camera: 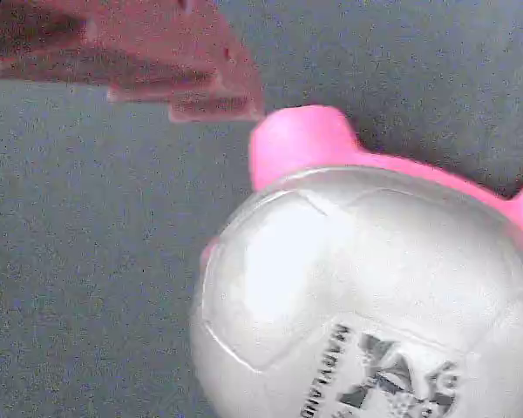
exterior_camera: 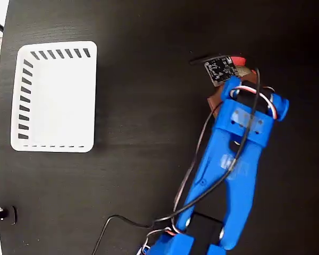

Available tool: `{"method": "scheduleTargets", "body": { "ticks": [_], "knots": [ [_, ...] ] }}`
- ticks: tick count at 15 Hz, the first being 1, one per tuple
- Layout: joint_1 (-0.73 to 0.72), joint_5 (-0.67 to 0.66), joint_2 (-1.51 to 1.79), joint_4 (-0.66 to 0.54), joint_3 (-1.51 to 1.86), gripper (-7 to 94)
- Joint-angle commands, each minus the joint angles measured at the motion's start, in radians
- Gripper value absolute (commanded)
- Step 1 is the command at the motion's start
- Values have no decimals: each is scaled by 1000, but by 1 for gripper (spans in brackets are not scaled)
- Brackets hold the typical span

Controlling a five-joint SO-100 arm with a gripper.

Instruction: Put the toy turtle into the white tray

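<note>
Here the toy turtle (camera: 366,287) fills most of the wrist view: a domed, glossy shell that reads pale silver-grey in this camera, with faint plate lines pressed into it and a dark printed mark with lettering low on the dome, cut off by the picture's bottom edge. Bright pink limbs or a head poke out from under the shell at the top and at the right edge. In the fixed view only a sliver of the turtle (exterior_camera: 238,60) shows, a red tip and a bit of tan just beside the small circuit board (exterior_camera: 219,69) on the arm's wrist; the rest lies hidden under the blue arm (exterior_camera: 239,154). It sits on the table (exterior_camera: 149,133) at the upper right of the fixed view, well apart from the white tray (exterior_camera: 21,95), which lies at the left with dark slots along its top and left walls and nothing visible inside. One reddish-brown finger (camera: 174,65) of the hand (exterior_camera: 223,95) reaches in from the upper left of the wrist view, above the turtle and beside its pink limb; the other finger is out of sight, so I cannot tell whether the hand is open or closed. The table is matte black with a faint wood grain, and a pale strip of floor or wall shows past its left edge. Black cables (exterior_camera: 196,159) trail along the arm.
</note>
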Motion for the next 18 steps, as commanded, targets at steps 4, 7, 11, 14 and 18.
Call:
{"method": "scheduleTargets", "body": {
  "ticks": [4,7,11,14,18],
  "knots": [
    [17,112,41,-23,-92,56],
    [6,169,28,-49,-92,61],
    [-8,216,-8,-74,-92,61],
    [-15,236,-37,-95,-92,61],
    [-9,247,-74,-129,-94,61]
  ]
}}
